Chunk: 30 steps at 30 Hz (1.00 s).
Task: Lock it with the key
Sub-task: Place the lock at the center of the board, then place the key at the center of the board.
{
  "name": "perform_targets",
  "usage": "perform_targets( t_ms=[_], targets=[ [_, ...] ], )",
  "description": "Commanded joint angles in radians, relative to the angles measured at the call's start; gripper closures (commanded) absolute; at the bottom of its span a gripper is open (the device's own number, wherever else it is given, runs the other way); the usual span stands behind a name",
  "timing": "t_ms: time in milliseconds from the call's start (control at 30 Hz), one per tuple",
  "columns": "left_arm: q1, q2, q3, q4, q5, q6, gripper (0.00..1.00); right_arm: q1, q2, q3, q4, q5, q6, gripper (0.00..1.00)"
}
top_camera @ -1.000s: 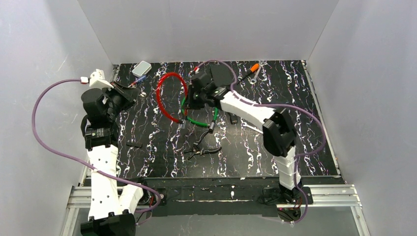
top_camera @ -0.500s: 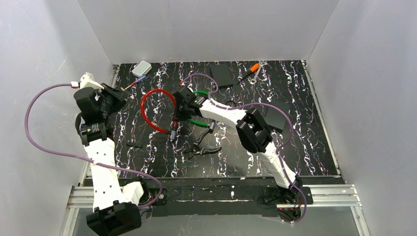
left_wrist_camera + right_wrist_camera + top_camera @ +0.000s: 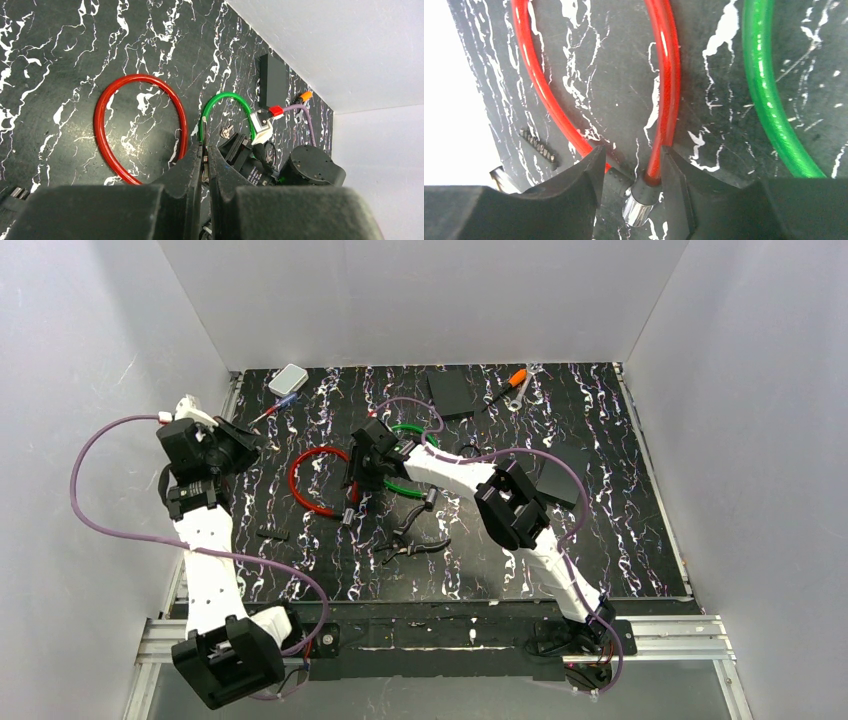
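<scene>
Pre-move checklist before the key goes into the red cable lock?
1. Key in left gripper: ok, gripper shut on a thin blade, likely the key.
2. Right gripper steadying the lock barrel: not ok, jaws apart around it, not clamped.
3. Red cable lock lying on the table: ok.
4. Keyhole facing the left gripper: cannot tell.
5. Green cable lock apart from the red one: ok.
</scene>
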Motion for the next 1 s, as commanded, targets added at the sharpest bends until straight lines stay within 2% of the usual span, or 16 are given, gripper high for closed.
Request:
perform_targets(
  t_ms=[0,200,467,700,833,967],
  targets=[
    [0.008,0.016,0.007,0.018,0.064,0.050,1.00,0.006,-0.051,0.020,0.069,-0.062,0.037,0.47],
    [0.007,0.133,0.047,-0.018,0.125,0.157,1.00,-0.018,-0.163,-0.028,0.131,-0.108,-0.013,0.30],
    [-0.062,0.342,0.173,-0.166,0.129,0.385,0.99,-0.160,-0.403,-0.261,0.219,-0.194,-0.124,0.02],
    [-0.228,0.490,0.245,-0.262,-0.027,0.561,0.91,-0.348,-0.513,-0.355,0.121,-0.353,-0.279,0.02],
    [-0.299,0.563,0.264,-0.261,-0.142,0.603,0.93,-0.465,-0.599,-0.441,0.083,-0.408,-0.380,0.02],
    [-0.316,0.657,0.288,-0.277,-0.173,0.621,0.94,-0.556,-0.670,-0.559,0.088,-0.479,-0.413,0.02]
  ],
)
